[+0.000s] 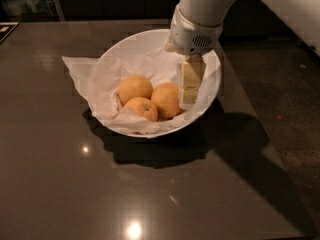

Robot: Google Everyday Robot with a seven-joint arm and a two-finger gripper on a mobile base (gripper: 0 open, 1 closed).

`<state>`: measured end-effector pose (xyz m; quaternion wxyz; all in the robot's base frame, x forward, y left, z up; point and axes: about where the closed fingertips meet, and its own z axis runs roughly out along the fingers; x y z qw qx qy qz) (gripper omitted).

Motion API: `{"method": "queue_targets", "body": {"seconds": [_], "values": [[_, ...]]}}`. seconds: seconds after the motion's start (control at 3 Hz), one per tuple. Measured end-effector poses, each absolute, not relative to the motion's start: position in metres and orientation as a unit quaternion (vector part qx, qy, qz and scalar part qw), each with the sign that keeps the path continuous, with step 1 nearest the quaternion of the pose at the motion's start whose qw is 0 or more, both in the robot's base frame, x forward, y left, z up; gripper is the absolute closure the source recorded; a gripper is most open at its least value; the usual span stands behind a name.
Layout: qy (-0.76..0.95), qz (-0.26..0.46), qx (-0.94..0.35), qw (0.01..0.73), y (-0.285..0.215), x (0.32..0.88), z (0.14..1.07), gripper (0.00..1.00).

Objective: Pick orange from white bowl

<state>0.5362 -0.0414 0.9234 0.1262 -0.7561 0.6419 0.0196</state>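
Gripper (188, 98): it points down into the white bowl (213, 88), on the bowl's right side, still high, about level with the bowl's rim.
Gripper state: from this angle I cannot tell if it is open or closed; 1 cream-coloured finger is seen, and part of a second behind it, to the left.
Arm (200, 14): white and thick, it comes in from the upper right and hangs over the back rim of the bowl.
The orange (166, 100): it lies in the bowl, the rightmost of 3 fruits, just left of the gripper's tip; I cannot tell if they touch.
Orange with stem dot (141, 108): in front, touching the orange on its left side.
Round orange (135, 88): behind and to the left, close against the 2 others.
White bowl: it stands upright on the dark table (75, 184), near the far edge.
Paper (80, 69): white and crumpled, it lines the bowl under the fruits and spills over the left rim.
Shadow (165, 151): dark, on the table in front of and to the right of the bowl.
Floor (290, 109): dark and speckled, to the right of the table.
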Motion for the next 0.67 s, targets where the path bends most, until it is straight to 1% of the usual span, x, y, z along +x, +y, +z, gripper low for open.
{"method": "queue_targets", "body": {"seconds": [0.33, 0.67], "values": [[0.648, 0.031, -0.752, 0.116, -0.0369, 0.5378, 0.9108, 0.11], [0.65, 0.037, -0.752, 0.105, -0.0323, 0.5385, 0.9021, 0.13]]}}
